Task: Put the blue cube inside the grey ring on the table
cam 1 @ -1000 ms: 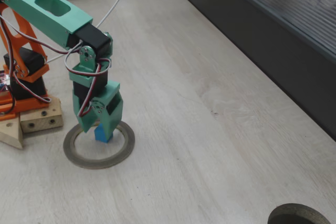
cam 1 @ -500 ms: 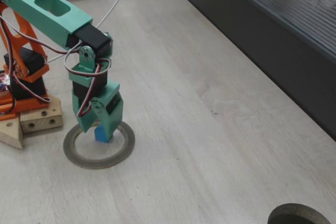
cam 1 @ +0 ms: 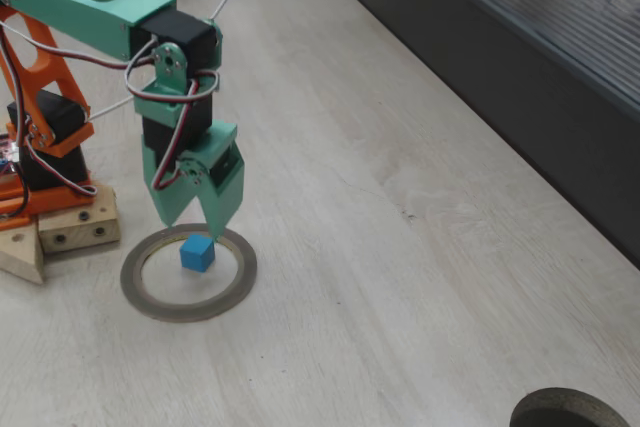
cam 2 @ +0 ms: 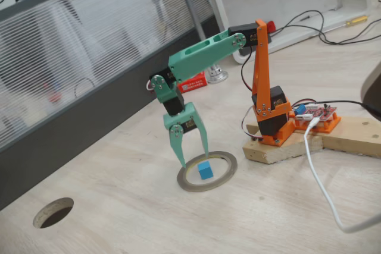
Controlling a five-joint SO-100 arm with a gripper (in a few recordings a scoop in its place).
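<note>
Blue cube (cam 1: 197,253) sits flat on the table (cam 1: 400,277) inside the grey ring (cam 1: 188,274), in the part of the opening nearest the arm; in both fixed views it is apart from the ring's inner edge, with bare wood visible around it. Ring lies flat on the tabletop just beside the wooden base block (cam 2: 280,150) that carries the orange mount (cam 2: 265,87).

Gripper (cam 1: 197,217) hangs directly above the cube, fingers pointing down, tips clear of the cube's top face. Jaws are spread, nothing between them; the cube is released. In the other fixed view the two green fingers (cam 2: 177,147) straddle the space over the cube, tips just above ring level.

Green arm link (cam 2: 205,55) reaches out from the mount at a slope. White cable (cam 2: 321,188) trails across the tabletop toward the near right edge. A round hole (cam 2: 53,212) in the tabletop lies well apart from the ring, toward the near left corner.
</note>
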